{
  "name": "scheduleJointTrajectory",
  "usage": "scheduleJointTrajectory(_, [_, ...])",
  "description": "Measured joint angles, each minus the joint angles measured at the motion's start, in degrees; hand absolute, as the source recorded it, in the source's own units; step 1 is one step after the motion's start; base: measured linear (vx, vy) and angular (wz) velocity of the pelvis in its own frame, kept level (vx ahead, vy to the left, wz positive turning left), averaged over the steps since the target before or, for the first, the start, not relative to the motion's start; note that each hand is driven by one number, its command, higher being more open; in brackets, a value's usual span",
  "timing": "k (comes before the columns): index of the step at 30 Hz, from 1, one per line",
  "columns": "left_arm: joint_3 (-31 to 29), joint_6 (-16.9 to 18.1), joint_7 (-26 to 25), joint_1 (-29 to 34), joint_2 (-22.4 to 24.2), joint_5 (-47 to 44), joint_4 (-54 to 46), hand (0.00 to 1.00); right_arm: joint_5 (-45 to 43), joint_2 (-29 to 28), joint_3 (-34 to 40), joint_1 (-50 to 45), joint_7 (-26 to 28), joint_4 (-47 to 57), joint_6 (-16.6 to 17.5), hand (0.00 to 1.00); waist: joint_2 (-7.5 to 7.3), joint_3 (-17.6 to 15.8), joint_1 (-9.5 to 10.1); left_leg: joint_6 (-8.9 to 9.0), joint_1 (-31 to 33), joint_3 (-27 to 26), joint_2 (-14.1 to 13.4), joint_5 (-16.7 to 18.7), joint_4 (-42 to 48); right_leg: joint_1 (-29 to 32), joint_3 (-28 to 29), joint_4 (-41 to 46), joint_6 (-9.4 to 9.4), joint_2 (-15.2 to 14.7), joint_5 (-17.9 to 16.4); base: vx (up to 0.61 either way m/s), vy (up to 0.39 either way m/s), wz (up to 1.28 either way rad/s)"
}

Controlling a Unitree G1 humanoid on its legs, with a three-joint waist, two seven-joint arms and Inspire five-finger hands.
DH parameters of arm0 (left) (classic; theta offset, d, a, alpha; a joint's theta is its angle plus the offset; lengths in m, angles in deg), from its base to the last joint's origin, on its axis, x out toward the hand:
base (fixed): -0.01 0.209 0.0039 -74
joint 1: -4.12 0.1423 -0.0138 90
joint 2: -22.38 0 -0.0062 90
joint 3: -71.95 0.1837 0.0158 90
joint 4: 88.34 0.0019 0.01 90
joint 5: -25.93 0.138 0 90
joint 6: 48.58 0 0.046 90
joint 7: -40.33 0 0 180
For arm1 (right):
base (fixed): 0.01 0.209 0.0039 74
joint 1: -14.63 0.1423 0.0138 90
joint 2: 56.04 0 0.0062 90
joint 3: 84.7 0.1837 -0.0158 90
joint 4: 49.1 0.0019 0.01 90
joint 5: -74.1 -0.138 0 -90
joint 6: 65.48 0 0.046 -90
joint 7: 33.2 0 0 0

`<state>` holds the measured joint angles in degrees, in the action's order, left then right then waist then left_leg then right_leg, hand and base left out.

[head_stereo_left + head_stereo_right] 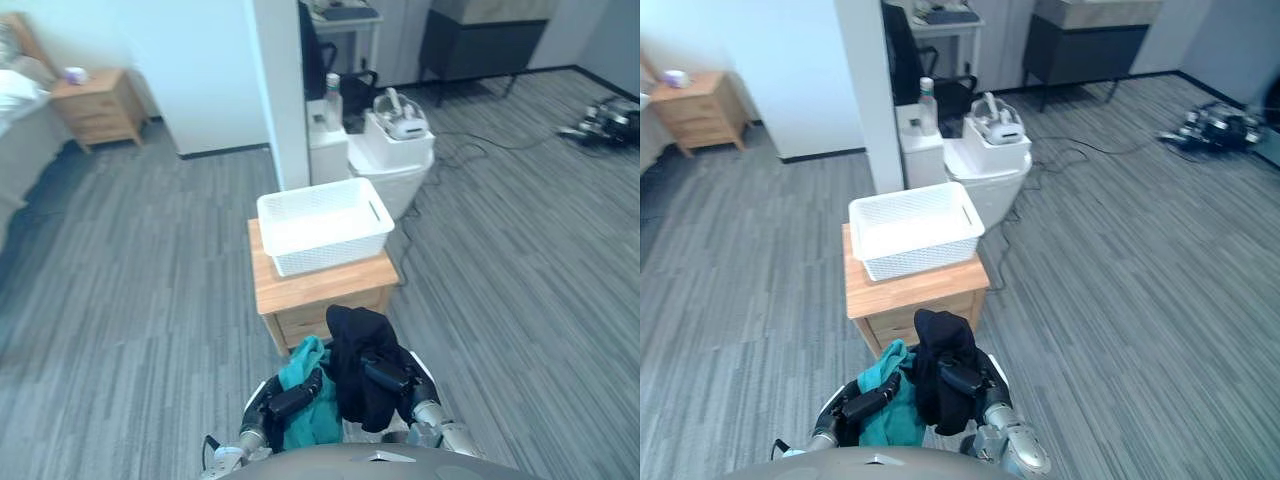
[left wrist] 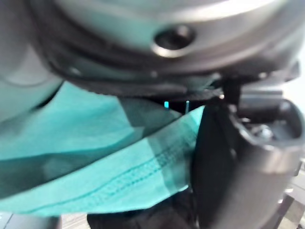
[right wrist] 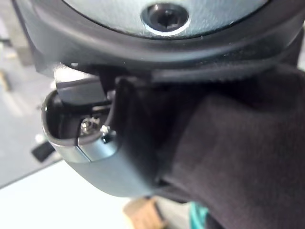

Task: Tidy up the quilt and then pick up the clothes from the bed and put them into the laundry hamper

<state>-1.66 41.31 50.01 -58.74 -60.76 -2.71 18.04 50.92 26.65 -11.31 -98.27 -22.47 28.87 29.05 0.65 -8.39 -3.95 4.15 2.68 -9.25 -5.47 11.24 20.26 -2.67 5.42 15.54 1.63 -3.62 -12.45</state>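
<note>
Close to my chest I carry two garments. A teal garment [image 1: 305, 405] hangs from my left hand [image 1: 291, 400], whose dark fingers curl round it. A black garment [image 1: 358, 360] drapes over my right hand [image 1: 388, 377], which is shut on it. The teal cloth [image 2: 90, 157] lies right against the left wrist camera, and the black cloth [image 3: 243, 157] lies against the right wrist one. Straight ahead, a white perforated laundry basket [image 1: 325, 225] stands empty on a low wooden cabinet [image 1: 320, 285]. A corner of the bed [image 1: 18, 110] shows at the far left.
A white pillar [image 1: 282, 80] rises behind the basket, with a white round stand [image 1: 392, 160] holding a headset beside it. A wooden nightstand [image 1: 98, 105] sits far left. Cables and equipment [image 1: 605, 120] lie on the grey floor at the right.
</note>
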Motion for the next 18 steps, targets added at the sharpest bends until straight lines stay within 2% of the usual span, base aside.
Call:
scheduleJointTrajectory(2, [-0.49,0.25,0.37,0.0,0.44,0.01,-0.05,0.0,0.37,0.28,-1.01,0.06,1.71,0.96,0.0,0.0,0.05,-0.42,0.04,-0.85,1.26,-1.12,-1.27,2.04,4.82,-0.35,1.58,0.11,-0.35,0.61,-0.49,0.06,0.109,-0.3])
scheduleJointTrajectory(3, [-0.35,0.29,0.93,-0.17,0.65,0.02,-0.09,0.0,0.38,0.2,-1.28,0.61,2.25,0.96,0.0,0.0,-0.63,-0.52,0.09,-2.14,3.12,-1.36,-1.16,3.53,8.12,-0.24,2.7,0.41,-0.11,0.38,-1.25,0.09,0.102,-0.29])
scheduleJointTrajectory(4, [-0.32,0.34,1.23,-0.2,0.79,0.02,-0.27,0.0,0.4,0.27,-1.33,1.0,2.51,0.93,0.0,0.0,-0.71,-0.34,0.4,-2.72,3.22,-1.62,-0.89,3.94,7.18,0.1,2.87,0.9,0.02,-0.02,-1.67,0.08,0.136,-0.44])
scheduleJointTrajectory(5, [-0.13,0.37,2.0,0.06,0.71,0.01,-0.57,0.0,0.41,0.22,-1.28,1.85,3.16,0.16,0.57,0.0,-0.99,0.69,0.66,-2.21,2.94,-2.52,0.29,4.36,6.04,1.61,4.3,2.67,0.6,-0.66,-3.2,0.16,0.217,-0.35])
scheduleJointTrajectory(6, [0.74,0.32,2.21,0.36,-0.27,0.02,-0.55,0.0,0.43,0.13,-0.87,1.96,3.48,-1.28,1.17,0.0,-1.9,2.7,0.38,-3.02,2.22,-2.78,2.57,4.85,3.64,2.03,3.38,5.2,-0.15,-3.14,-4.8,0.19,0.202,-0.23])
scheduleJointTrajectory(7, [1.22,0.31,2.47,-0.06,-0.53,0.03,-0.48,0.0,0.44,0.23,-0.81,2.18,3.46,-1.7,1.29,0.0,-1.67,2.84,0.09,-3.34,1.47,-3.07,3.92,4.66,2.2,4.43,2.11,11.6,0.47,-3.9,-4.86,0.21,0.159,0.05])
scheduleJointTrajectory(8, [1.67,0.3,2.58,-0.9,-1.5,0.04,0.45,0.0,0.48,-0.06,-0.99,3.16,3.26,-2.61,1.31,0.0,-3.94,2.2,-0.18,-4.61,-0.93,-3.16,5.89,4.51,0.38,9.72,-0.42,23.85,1.07,-5.96,-2.14,0.22,0.141,0.24])
scheduleJointTrajectory(9, [1.99,0.3,2.62,-1.74,-2.53,0.19,1.45,0.0,0.47,0.0,-1.0,3.28,2.52,-3.71,1.44,0.0,-3.59,1.94,-1.03,-6.07,-3.73,-2.45,6.57,3.9,-1.66,13.08,-1.8,32.34,-0.14,-6.81,1.85,0.24,0.164,0.31])
scheduleJointTrajectory(10, [2.28,0.32,2.65,-1.67,-2.87,0.31,1.54,0.0,0.47,0.09,-0.92,3.14,2.14,-4.3,1.46,0.0,-3.3,1.79,-1.25,-6.3,-5.1,-2.16,6.7,3.9,-2.7,14.06,-2.23,34.66,0.02,-6.89,1.97,0.33,0.188,0.29])
scheduleJointTrajectory(11, [2.81,0.35,2.77,-1.6,-3.91,0.61,1.5,0.0,0.47,0.01,-0.9,3.14,1.45,-4.98,1.5,0.0,-3.49,1.84,-1.24,-6.26,-7.47,-2.04,6.72,3.69,-4.32,15.43,-2.95,35.25,-0.87,-6.74,0.97,0.33,0.1,0.16])
scheduleJointTrajectory(12, [2.92,0.34,2.86,-1.95,-4.83,0.58,1.33,0.0,0.47,-0.13,-0.73,3.22,1.19,-5.05,1.7,0.0,-3.54,1.89,-1.3,-6.33,-9.32,-1.47,6.69,3.74,-6.01,16.71,-3.86,32.56,-0.14,-5.66,-0.27,0.32,0.079,0.12])
scheduleJointTrajectory(13, [2.92,0.33,2.86,-2.11,-5.15,0.56,1.07,0.0,0.46,-0.19,-0.64,3.34,1.18,-5.04,1.89,0.0,-3.42,1.92,-1.43,-6.32,-9.9,-1.08,6.53,3.73,-6.85,17.39,-3.81,30.35,-0.22,-4.88,-0.7,0.34,0.03,0.31])
scheduleJointTrajectory(14, [2.94,0.21,2.88,-2.42,-5.57,0.53,0.33,0.0,0.46,-0.41,-0.37,3.63,1.19,-4.96,2.07,0.0,-2.87,1.96,-2.19,-6.25,-10.47,0.12,5.83,3.7,-7.82,18.41,-3.61,24.35,-0.03,-2.54,-0.85,0.35,-0.011,0.52])
scheduleJointTrajectory(16, [3.07,0.07,2.98,-2.59,-5.53,0.46,-1.17,0.0,0.45,-0.72,-0.04,3.76,1.12,-4.34,2.18,0.0,-2.04,1.72,-2.9,-5.24,-11.89,1.78,4.92,3.97,-9.08,18.67,-3.32,13.21,1.98,0.46,1.21,0.36,-0.046,0.5])
scheduleJointTrajectory(17, [3.36,0.01,3.07,-2.59,-5.54,0.41,-1.75,0.0,0.46,-0.92,-0.18,3.75,1.05,-3.89,2.18,0.0,-2.44,1.95,-2.54,-4.21,-13.4,1.87,5.37,4.44,-9.73,17.29,-2.65,4.33,2.4,1.53,6.9,0.4,-0.081,0.23])
scheduleJointTrajectory(18, [3.62,-0.4,2.87,-2.71,-4.91,0.43,-0.88,0.0,0.45,-0.99,-0.31,4.15,0.83,-3.67,2.22,0.0,-2.28,2.2,-2.41,-2.85,-15.1,2.04,5.32,5.63,-9.8,16.25,-1.71,2.17,1.55,1.94,13.47,0.41,-0.078,0.11])
